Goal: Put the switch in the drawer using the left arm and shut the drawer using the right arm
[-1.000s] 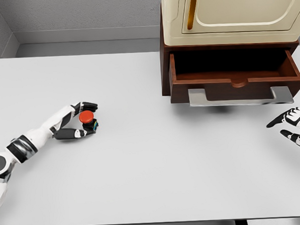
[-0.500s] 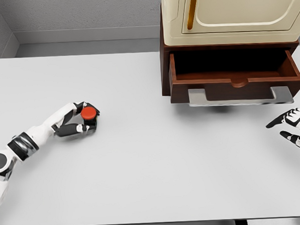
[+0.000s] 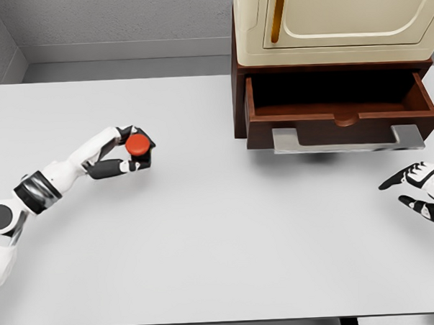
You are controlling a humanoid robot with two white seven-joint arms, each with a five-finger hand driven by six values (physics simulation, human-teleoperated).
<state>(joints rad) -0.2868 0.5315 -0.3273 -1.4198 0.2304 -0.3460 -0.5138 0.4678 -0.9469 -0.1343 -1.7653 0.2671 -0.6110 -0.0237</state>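
The switch (image 3: 138,145), a round red button on a small dark base, is held in my left hand (image 3: 130,152), whose black fingers are curled around it above the left part of the white table (image 3: 205,228). The brown drawer (image 3: 341,107) stands pulled out under the cream cabinet (image 3: 333,21) at the upper right, its dark inside showing and a grey handle (image 3: 348,139) on its front. My right hand (image 3: 413,190) rests at the right edge below the drawer, fingers spread, holding nothing.
The cabinet body with its cream door fills the upper right corner. A grey wall runs behind the table's far edge. The table's near edge runs along the bottom of the view.
My left hand has closed on the switch, lifted it off the table and carried it up and to the right. The right hand has shifted slightly down.
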